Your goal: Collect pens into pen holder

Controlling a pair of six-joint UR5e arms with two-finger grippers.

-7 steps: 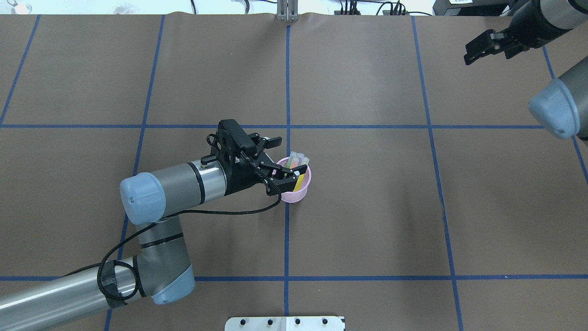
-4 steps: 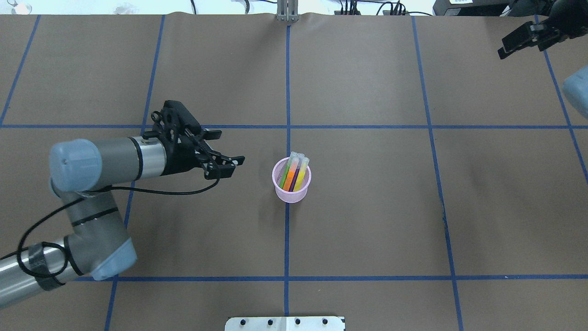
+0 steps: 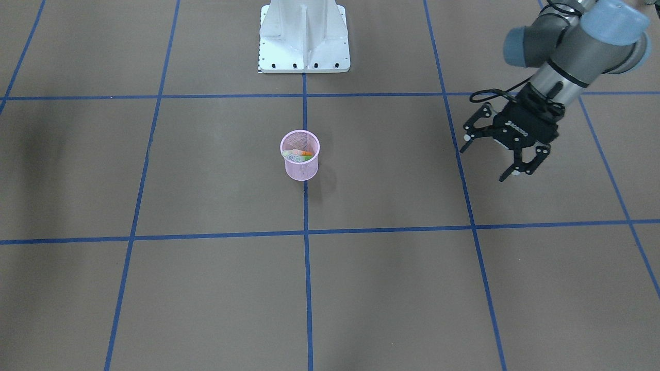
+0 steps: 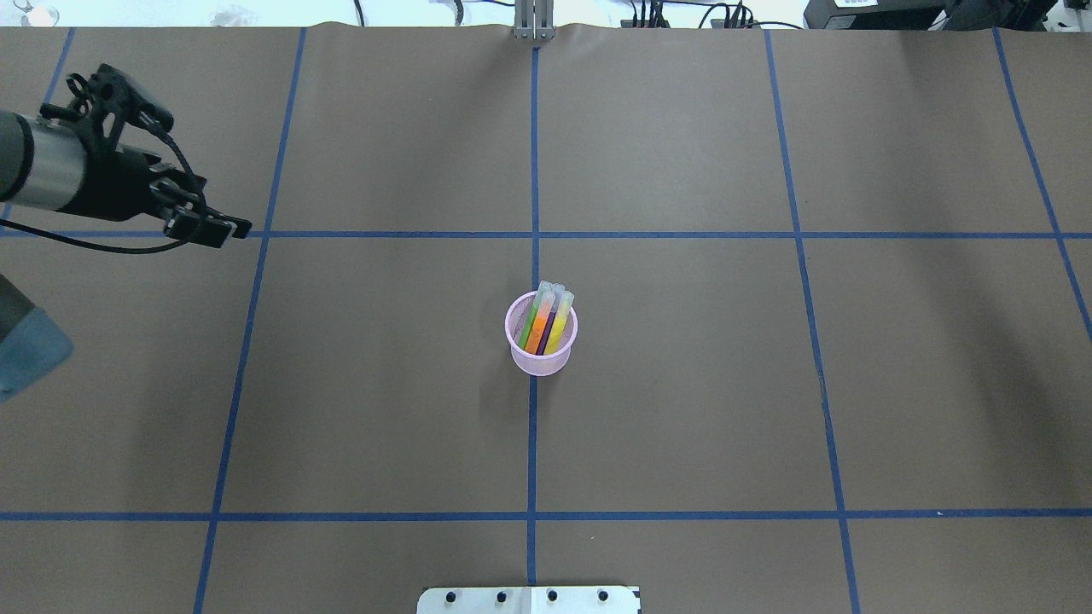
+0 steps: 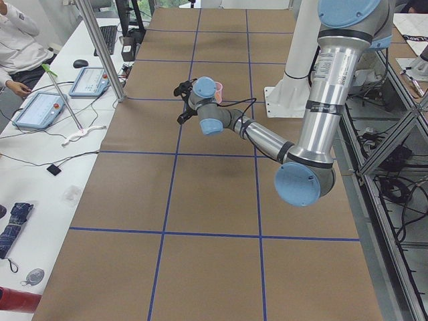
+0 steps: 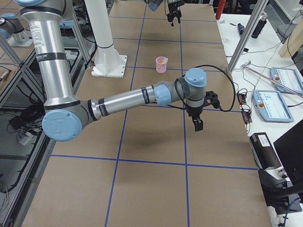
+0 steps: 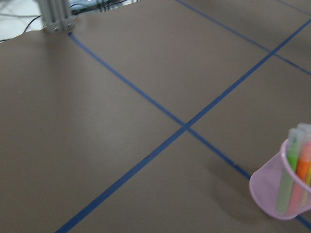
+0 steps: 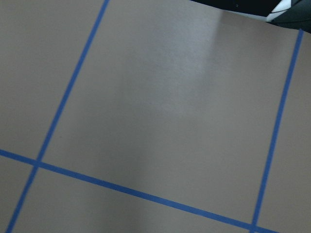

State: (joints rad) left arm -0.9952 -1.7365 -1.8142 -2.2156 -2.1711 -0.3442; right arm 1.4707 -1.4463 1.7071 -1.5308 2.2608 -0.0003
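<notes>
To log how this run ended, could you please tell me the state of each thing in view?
pen holder: upright, holding the pens.
pens: four, standing in the pen holder, leaning, cap ends up.
left gripper: open, empty, well away from the pen holder.
right gripper: open, empty, well away from the pen holder.

You can count four pens (image 4: 543, 322): one green, one orange, one purple and one yellow, all four standing in the pen holder (image 4: 540, 363). There is one pen holder on the bench (image 4: 682, 384). Two end effectors show, the left end effector (image 3: 482, 165) and the right end effector (image 6: 196, 124), each well apart from the pen holder. One white robot base (image 3: 304, 36) stands apart from it too.
</notes>
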